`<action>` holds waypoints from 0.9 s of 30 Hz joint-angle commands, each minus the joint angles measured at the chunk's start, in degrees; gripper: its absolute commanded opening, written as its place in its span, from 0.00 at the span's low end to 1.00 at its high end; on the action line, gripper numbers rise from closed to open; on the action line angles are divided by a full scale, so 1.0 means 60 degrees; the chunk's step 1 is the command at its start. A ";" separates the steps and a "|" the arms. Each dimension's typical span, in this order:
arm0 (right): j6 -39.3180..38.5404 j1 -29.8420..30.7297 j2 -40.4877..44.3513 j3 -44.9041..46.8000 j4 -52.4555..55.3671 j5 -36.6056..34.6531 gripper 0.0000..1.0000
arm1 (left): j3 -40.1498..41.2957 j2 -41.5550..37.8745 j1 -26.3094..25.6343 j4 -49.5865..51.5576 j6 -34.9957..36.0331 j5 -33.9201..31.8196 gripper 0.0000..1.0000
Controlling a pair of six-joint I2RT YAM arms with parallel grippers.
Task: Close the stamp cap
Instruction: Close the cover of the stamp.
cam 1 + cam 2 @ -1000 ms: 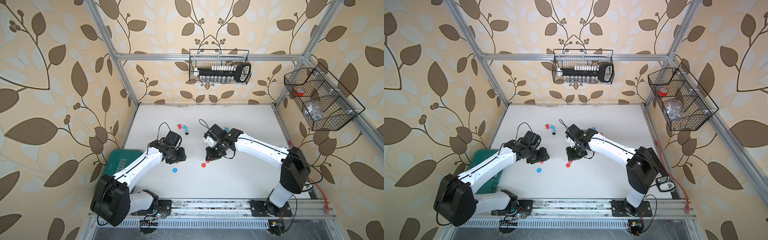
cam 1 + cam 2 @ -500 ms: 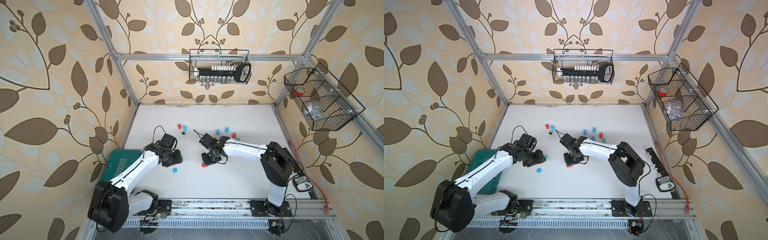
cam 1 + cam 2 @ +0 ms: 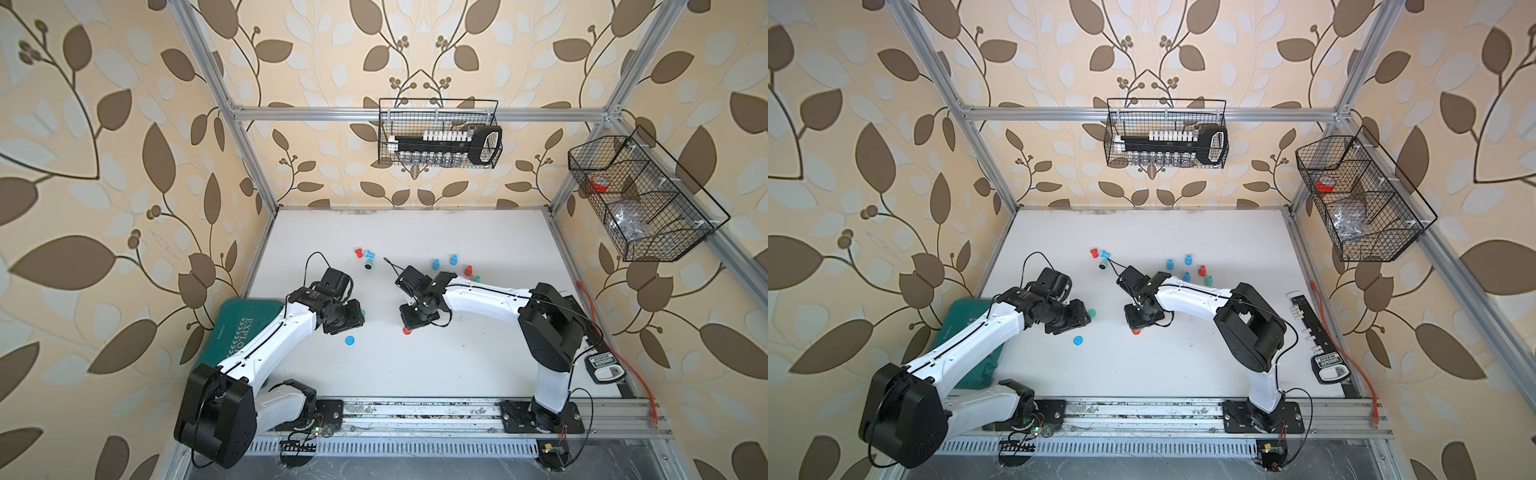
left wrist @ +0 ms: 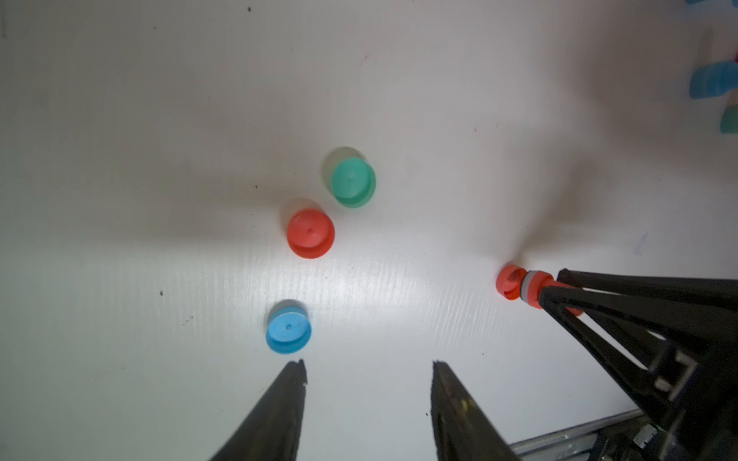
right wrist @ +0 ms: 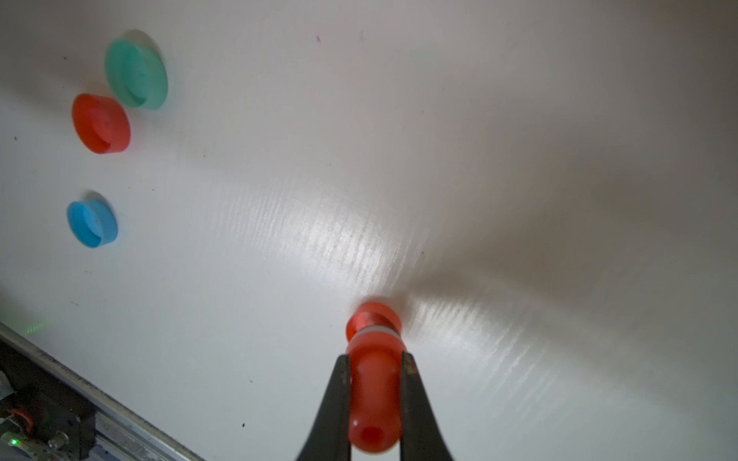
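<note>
My right gripper [image 5: 375, 357] is shut on a red stamp [image 5: 373, 383] and holds it upright. The stamp's lower end, with a white ring, is just above a red cap [image 5: 373, 317] on the white table. The left wrist view shows the same stamp [image 4: 535, 289] and cap [image 4: 509, 282]. In both top views only the cap's edge [image 3: 407, 331] [image 3: 1136, 331] peeks out below the right gripper [image 3: 415, 322]. My left gripper [image 4: 368, 365] is open and empty above the table, to the left of the stamp. A loose blue cap [image 4: 288, 327] lies just beyond one fingertip.
Loose red cap [image 4: 310, 233] and green cap [image 4: 352, 181] lie near the left gripper [image 3: 345, 322]. Several capped stamps stand behind the right arm, among them a blue one [image 3: 435, 263] and a red one [image 3: 468, 270]. Three stamps lie farther back [image 3: 368, 263]. A green pouch [image 3: 245, 328] lies at the table's left edge.
My right gripper has come down toward the front with the red stamp, to just above the red cap. My left gripper has drawn back slightly to the left.
</note>
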State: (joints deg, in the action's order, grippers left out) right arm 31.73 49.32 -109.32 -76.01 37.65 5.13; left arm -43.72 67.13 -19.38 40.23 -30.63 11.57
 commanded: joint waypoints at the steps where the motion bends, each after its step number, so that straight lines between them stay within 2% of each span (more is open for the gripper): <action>1: -0.0035 0.0088 -0.0262 -0.0364 0.0037 0.0006 0.02 | 0.0065 -0.0192 0.0153 0.0100 0.0043 0.0088 0.53; 27: -0.0175 0.0210 -0.0479 -0.0558 0.0202 0.0081 0.02 | -0.0005 0.0118 0.0358 -0.0069 0.0199 0.0213 0.51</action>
State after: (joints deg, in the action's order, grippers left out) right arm 31.44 50.04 -110.78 -78.08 37.95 5.17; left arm -43.72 67.42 -17.89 40.14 -30.52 11.88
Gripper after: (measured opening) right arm 0.125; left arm 0.513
